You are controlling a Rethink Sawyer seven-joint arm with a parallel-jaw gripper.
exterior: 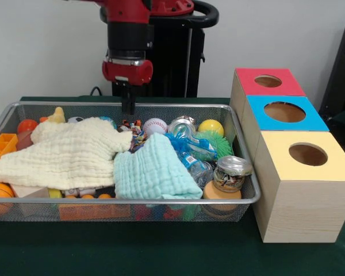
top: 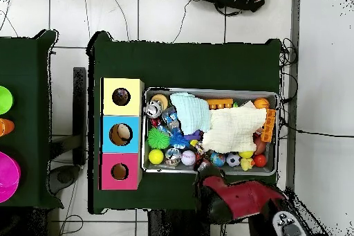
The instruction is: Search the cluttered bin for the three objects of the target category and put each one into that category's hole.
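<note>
Just beside pincer (exterior: 128, 108): baseball (exterior: 154, 126), apart.

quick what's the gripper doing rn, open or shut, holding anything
gripper: cannot tell if open or shut; it hangs at the far rim of the wire bin, and nothing shows in its grip.

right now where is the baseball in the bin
In the front view the baseball lies at the far side of the bin, near the middle, just right of the hand, with the crushed can next to it on the right.
</note>
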